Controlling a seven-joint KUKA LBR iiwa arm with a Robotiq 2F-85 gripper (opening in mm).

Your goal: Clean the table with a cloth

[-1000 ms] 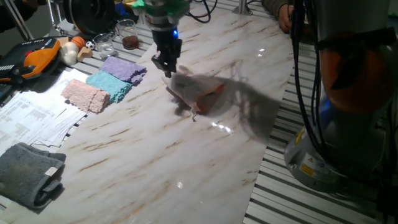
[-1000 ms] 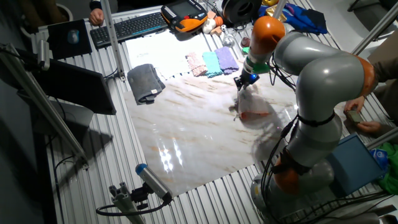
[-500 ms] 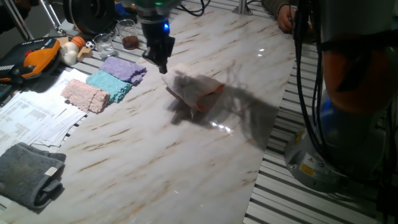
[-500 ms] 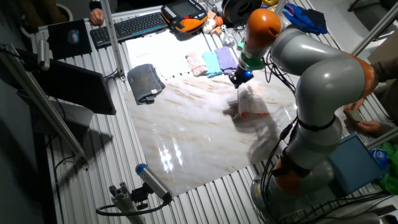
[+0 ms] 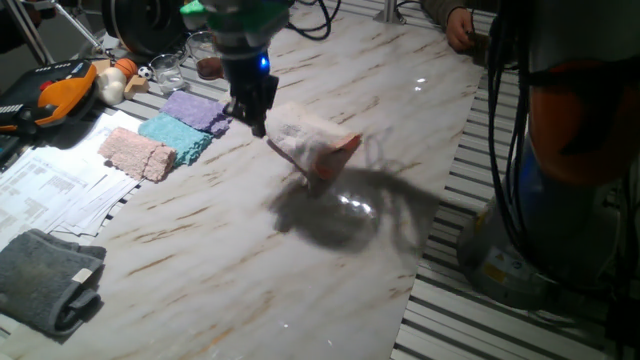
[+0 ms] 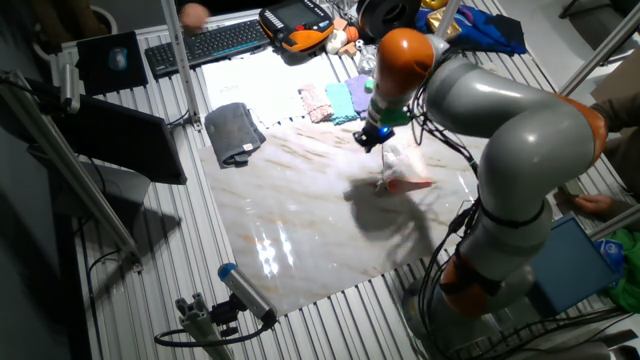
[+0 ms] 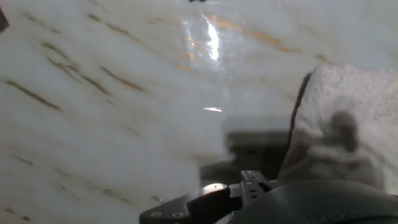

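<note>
- Hand view: fingers mostly out of frame, only dark gripper housing at the bottom edge; cloth (image 7: pixel 339 130) fills the right side, marble table (image 7: pixel 112 93) behind it.
- Gripper (image 5: pixel 256 124) clamps the cloth (image 5: pixel 308 140) by one end, jaws closed on the fabric; cloth is motion-blurred.
- Cloth hangs from the fingers and trails away from the gripper, orange-red edge at its far lower end; cannot tell whether that end touches the tabletop.
- Dark blurred shadow on the table (image 5: pixel 250 260) just below and in front of the cloth.
- Other fixed view: gripper (image 6: pixel 372 138) at the table's (image 6: pixel 300 220) far side, cloth (image 6: pixel 400 170) just beside it, towards the arm base.
- Beside the gripper, at the table edge: purple cloth (image 5: pixel 198 109), teal cloth (image 5: pixel 175 136), salmon-pink cloth (image 5: pixel 138 154) in a row, touching one another.
- Grey towel (image 5: pixel 48 278) well away from the cloth, at the table's near corner.
- Paper sheets (image 5: pixel 55 185) next to the pink cloth, off the marble.
- Glass jars (image 5: pixel 185 60) behind the purple cloth.
</note>
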